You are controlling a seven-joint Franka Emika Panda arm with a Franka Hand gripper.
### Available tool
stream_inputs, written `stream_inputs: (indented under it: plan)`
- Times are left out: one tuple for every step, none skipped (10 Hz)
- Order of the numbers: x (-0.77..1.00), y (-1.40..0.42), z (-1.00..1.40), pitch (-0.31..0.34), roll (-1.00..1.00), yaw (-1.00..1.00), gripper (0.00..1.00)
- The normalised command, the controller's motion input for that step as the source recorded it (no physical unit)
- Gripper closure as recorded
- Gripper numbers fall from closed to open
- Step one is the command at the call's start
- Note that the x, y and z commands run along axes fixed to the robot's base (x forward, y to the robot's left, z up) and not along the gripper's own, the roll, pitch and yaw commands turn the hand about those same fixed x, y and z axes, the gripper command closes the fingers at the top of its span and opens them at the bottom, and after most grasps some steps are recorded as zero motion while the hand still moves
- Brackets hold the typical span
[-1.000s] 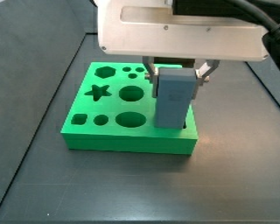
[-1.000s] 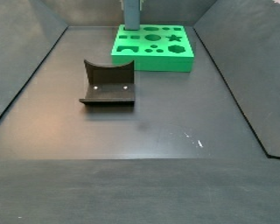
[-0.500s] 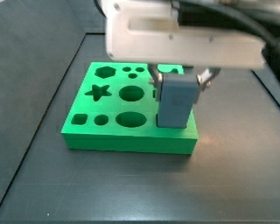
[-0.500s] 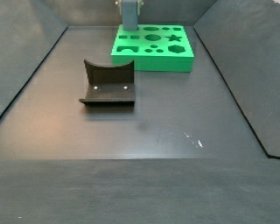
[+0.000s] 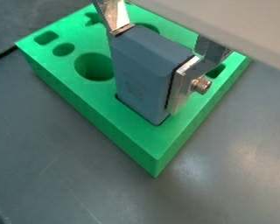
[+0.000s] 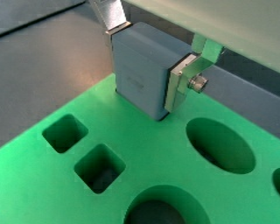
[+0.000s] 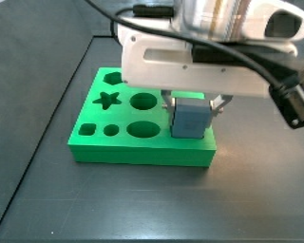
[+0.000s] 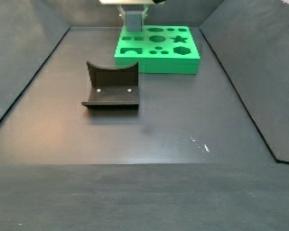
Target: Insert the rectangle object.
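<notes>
Slate blue-grey, the rectangle object stands upright, partly sunk in a slot near the green board's 3 o'clock edge, with the gripper clamping its sides to keep it square for insertion.

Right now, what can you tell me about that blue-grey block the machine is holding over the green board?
The slate blue-grey rectangular block looks smooth, matte and plastic-like, with flat faces and crisp edges. It stands upright, taller than wide. The tool grips it near the top, one flat silver finger pressed to each side. Its lower end sits at the flat green board with shaped holes, near one edge, and appears partly sunk into an opening there. Its bottom end is hidden, so its depth cannot be told. Nothing else touches it.
</notes>
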Motion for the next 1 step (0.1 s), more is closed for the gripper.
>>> stream_inputs:
  plan:
    - [0.00,0.00,0.00,0.000,0.00,0.00,1.00]
